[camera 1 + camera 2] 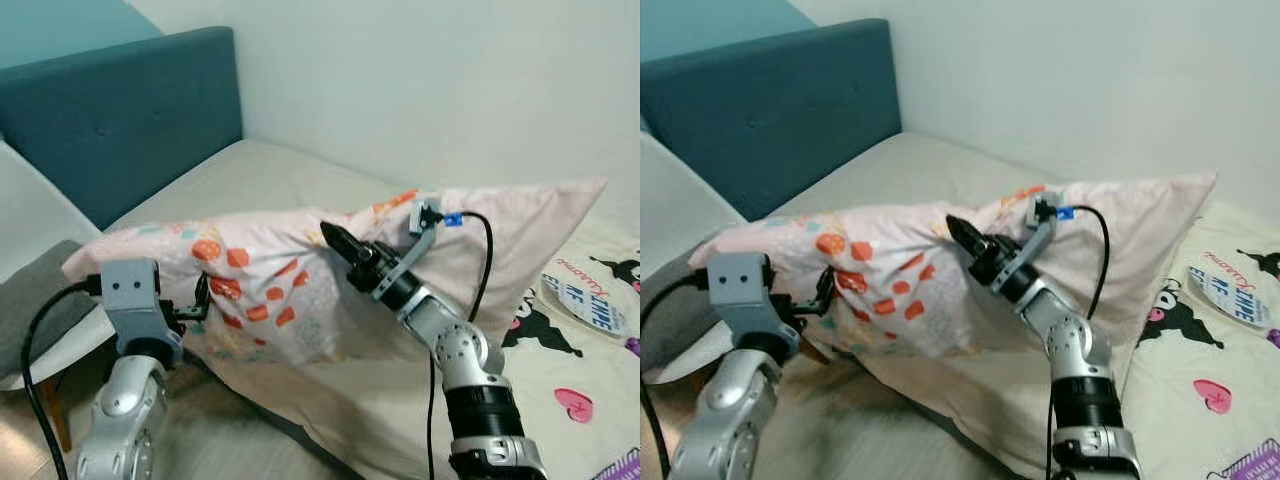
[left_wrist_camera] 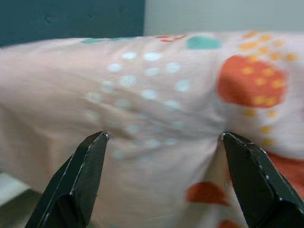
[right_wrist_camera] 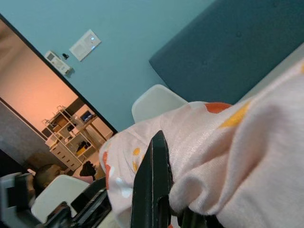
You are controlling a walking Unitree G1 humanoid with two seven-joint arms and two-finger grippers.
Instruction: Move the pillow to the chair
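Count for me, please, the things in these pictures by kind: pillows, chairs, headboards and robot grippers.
Pillows: 1, the patterned pillow
Chairs: 2, both white
Headboards: 1, the teal headboard
Grippers: 2, the left gripper with jaws open against the pillow, the right gripper shut on its fabric
Total: 6

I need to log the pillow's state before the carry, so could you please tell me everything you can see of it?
The pillow is long and soft, in a pale pink cloth case with orange, teal and white dots. It is held up creased above the bed, one end reaching toward a white chair. The right gripper pinches a fold at its middle; the left gripper, jaws open, presses its near end.
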